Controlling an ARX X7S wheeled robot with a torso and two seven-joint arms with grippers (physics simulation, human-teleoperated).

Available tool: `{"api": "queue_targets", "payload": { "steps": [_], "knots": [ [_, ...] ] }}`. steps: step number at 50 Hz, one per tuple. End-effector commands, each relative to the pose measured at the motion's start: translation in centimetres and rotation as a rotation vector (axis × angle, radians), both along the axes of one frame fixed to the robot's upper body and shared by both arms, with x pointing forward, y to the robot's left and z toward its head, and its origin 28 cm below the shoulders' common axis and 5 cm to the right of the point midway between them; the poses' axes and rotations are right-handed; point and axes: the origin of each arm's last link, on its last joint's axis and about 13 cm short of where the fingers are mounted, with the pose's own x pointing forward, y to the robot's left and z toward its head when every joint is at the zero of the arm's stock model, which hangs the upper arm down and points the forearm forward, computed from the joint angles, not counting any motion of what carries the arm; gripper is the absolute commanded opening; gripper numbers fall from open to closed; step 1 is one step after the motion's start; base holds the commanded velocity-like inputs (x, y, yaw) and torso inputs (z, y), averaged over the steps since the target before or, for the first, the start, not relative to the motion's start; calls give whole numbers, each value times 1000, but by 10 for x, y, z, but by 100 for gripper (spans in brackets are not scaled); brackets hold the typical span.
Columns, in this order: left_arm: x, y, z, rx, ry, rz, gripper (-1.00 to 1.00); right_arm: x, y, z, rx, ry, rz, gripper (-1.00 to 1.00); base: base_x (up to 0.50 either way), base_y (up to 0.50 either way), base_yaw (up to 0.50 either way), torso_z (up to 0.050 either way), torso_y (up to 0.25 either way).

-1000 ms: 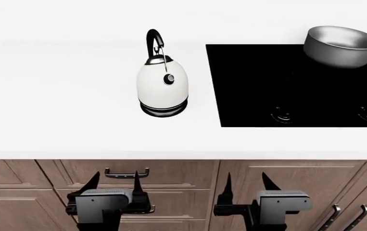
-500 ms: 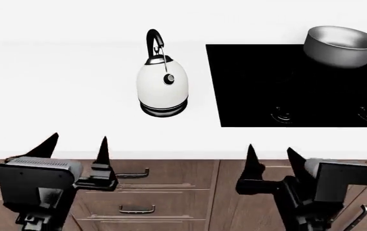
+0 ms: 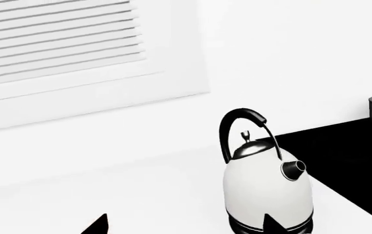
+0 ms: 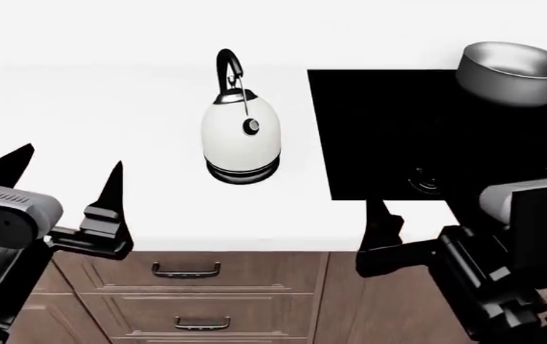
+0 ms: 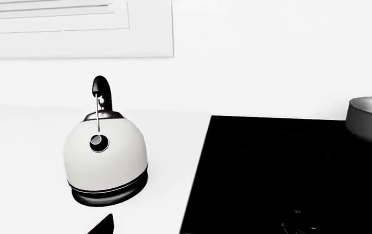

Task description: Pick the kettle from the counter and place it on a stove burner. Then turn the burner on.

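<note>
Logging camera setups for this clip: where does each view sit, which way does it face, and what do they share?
Head view: up on the robot's head, looking forward and down over the counter, kettle, cooktop and saucepan; left tool and right tool both show, open.
Left wrist view: low over the counter, facing the kettle and a louvred panel; only dark fingertips show.
Right wrist view: facing the kettle and cooktop; one fingertip shows.
Shared: kettle, cooktop, saucepan.

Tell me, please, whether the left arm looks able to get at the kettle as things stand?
Probably yes. The left gripper is open at the counter's front edge, and only bare countertop lies between it and the kettle. The saucepan sits far off on the cooktop, so nothing blocks the way.
</note>
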Motion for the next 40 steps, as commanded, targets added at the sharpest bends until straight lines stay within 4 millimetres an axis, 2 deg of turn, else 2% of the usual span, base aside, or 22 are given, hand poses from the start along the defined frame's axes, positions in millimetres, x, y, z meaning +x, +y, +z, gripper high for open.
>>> {"api": "queue_targets", "payload": {
  "steps": [1, 36, 40],
  "knots": [
    [-1, 4, 9, 30, -11, 11, 100, -2, -2, 5, -30, -16, 14, 100, 285, 0, 0, 0, 0],
    [1, 6, 10, 17, -14, 16, 100, 3, -2, 1, -49, -15, -3, 100, 304, 0, 0, 0, 0],
    [1, 7, 8, 14, -12, 22, 100, 3, -1, -1, -57, -15, 1, 100, 69, 0, 0, 0, 4]
  ]
}}
